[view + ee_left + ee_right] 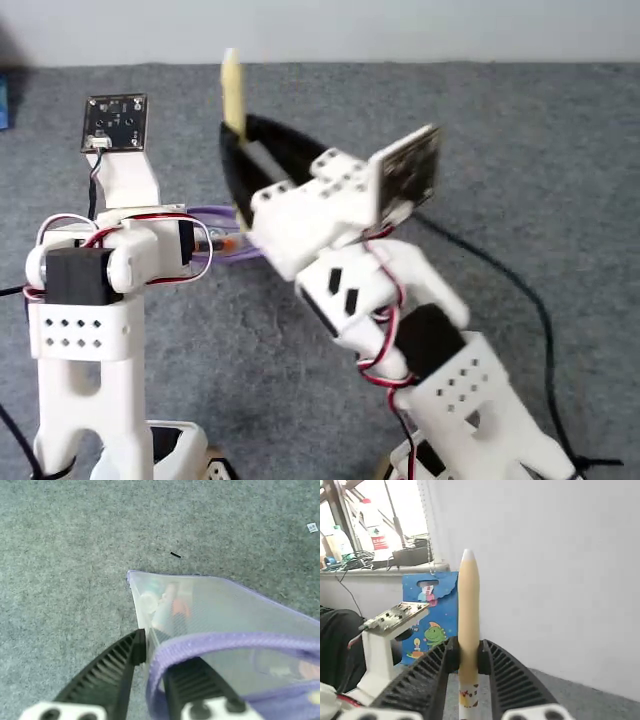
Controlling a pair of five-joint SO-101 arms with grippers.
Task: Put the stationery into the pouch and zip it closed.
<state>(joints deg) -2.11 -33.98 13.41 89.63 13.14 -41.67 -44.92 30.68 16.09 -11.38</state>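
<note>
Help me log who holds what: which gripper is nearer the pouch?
Left. The left gripper is shut on the pouch, clamping its purple rim. The right gripper is raised away from it, shut on a beige pen that points upward.

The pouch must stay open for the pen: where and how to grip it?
Likely the purple rim near the pouch's corner, coming over the open edge, one finger each side, as the left pincer does; the thin wall looks limp, the rim firmer.
</note>
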